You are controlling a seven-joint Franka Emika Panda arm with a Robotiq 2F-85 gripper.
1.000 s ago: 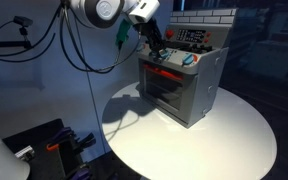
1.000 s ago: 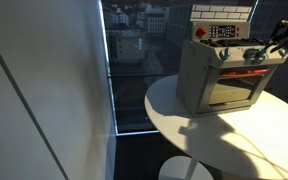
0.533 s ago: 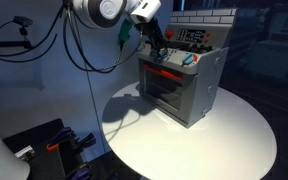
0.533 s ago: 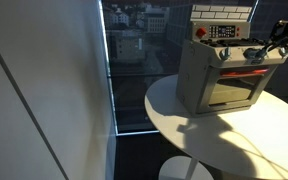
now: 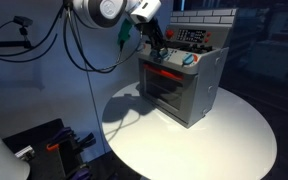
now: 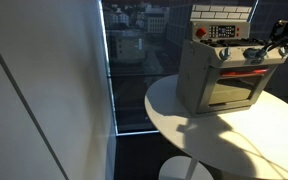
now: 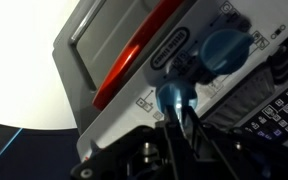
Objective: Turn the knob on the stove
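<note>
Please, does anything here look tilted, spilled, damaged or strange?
Nothing stands out. The stove stands upright on the round white table, its glass door closed, and the claw is at the blue knobs.

Table point(image 5: 239, 140): round, white top, showing in both exterior views, standing on a pedestal foot point(image 6: 184, 168). Carrying one item directly: stove point(image 5: 179, 85), grey, boxy, sitting upright and off-centre, near the rim, its shadow falling across the bare top beside it.
</note>
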